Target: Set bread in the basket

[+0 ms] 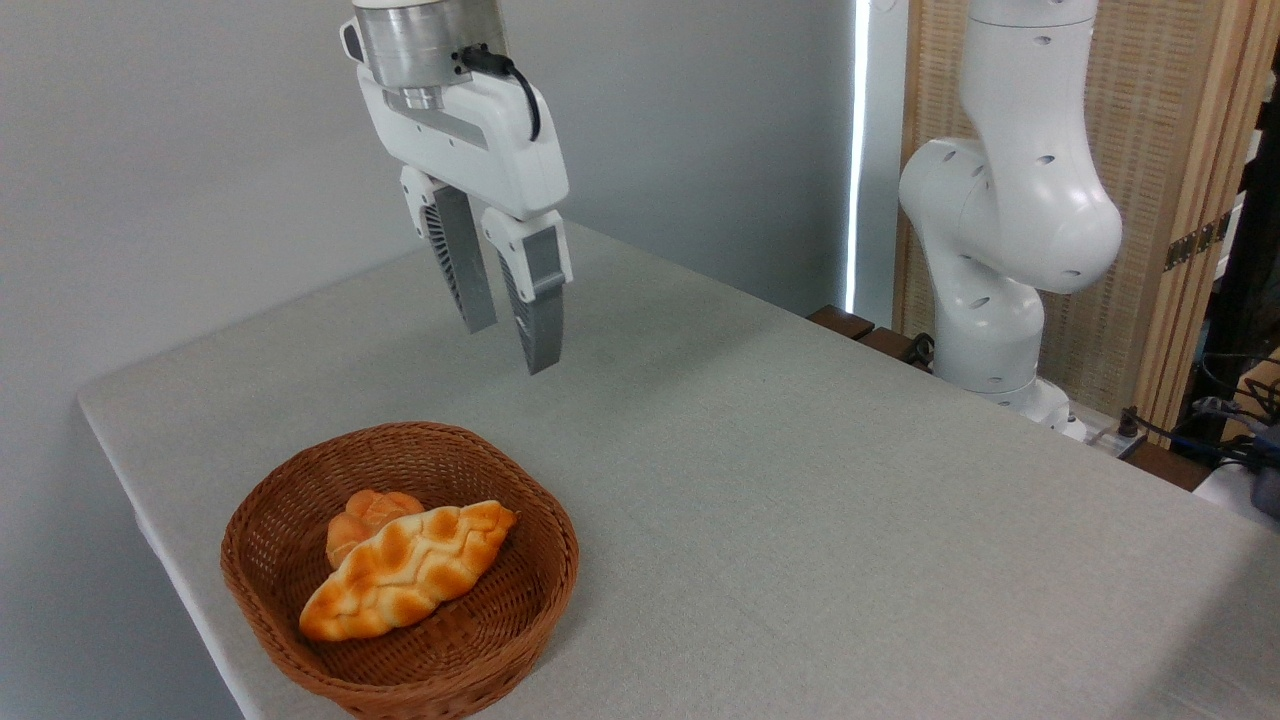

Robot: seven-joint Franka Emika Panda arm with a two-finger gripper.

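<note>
Bread [408, 572] lying inside basket [262, 560], slanted across the bowl and leaning on small round bun [366, 516] behind it, so resting partly raised. Gripper [510, 345] high above table [800, 520], fingers fully spread, nothing held. Placement judged done.

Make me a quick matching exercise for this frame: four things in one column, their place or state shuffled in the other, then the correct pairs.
Things:
1. braided loaf
2. small round bun
3. basket
4. claw

Places or states:
A. hangs in the air above the table, holding nothing
B. stands near the table's front left corner
C. lies across the middle of the basket
D. sits in the basket, partly hidden behind the loaf

Pairs: 1-C, 2-D, 3-B, 4-A
</note>
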